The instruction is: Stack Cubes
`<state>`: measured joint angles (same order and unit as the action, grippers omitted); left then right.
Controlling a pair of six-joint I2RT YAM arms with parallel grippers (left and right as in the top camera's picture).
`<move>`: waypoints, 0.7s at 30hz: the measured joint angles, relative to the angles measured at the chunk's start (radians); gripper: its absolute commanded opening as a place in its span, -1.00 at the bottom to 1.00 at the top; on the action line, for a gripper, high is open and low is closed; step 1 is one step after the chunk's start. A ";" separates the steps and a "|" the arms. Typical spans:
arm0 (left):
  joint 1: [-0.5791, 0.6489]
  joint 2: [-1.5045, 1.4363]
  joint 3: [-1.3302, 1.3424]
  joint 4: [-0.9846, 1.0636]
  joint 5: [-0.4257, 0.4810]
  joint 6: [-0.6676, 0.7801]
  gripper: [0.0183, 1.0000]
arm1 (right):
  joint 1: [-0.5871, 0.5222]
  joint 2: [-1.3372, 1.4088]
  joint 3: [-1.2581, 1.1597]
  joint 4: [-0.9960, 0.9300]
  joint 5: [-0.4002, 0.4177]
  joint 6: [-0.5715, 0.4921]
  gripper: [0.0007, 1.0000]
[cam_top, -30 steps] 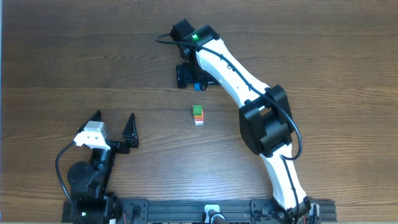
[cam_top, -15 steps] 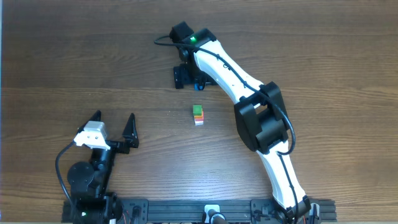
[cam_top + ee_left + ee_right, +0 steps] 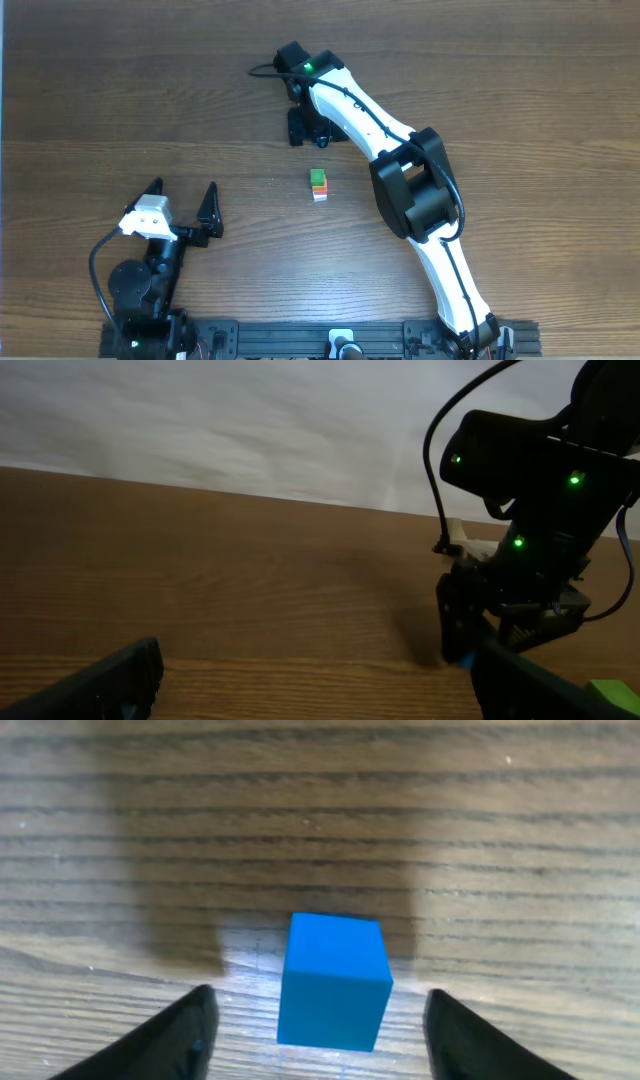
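Right wrist view: blue cube (image 3: 334,982) lies between the right jaws, spread wide.

From above, the right end effector (image 3: 311,133) hides the blue cube (image 3: 333,982) beneath it.

Right arm (image 3: 362,108) stretched far forward, jaws apart — left arm (image 3: 140,282) folded, jaws apart.

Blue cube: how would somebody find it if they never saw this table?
Start at the wooden table and follow the white right arm out to its open gripper. The blue cube sits on the wood between the gripper's fingers. It is alone and plain blue, unlike the little stack with green on top.
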<state>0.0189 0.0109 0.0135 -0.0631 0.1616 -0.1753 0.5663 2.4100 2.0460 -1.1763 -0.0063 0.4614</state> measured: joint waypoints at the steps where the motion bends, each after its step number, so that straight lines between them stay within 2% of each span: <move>1: 0.000 0.000 0.000 0.000 0.000 0.000 1.00 | 0.000 0.000 0.000 0.000 0.000 0.000 0.11; 12: 0.000 0.000 0.000 0.000 0.000 0.000 1.00 | -0.003 0.000 0.000 0.001 0.001 0.000 -0.35; 18: 0.000 0.000 0.000 0.000 0.000 0.000 1.00 | -0.003 0.000 0.000 0.001 0.000 0.002 -0.48; 21: 0.000 0.000 0.000 0.000 0.000 0.000 1.00 | -0.003 0.000 0.000 0.001 0.001 0.000 -0.64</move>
<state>0.0193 0.0109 0.0135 -0.0628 0.1616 -0.1753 0.5632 2.4100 2.0460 -1.1755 -0.0055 0.4618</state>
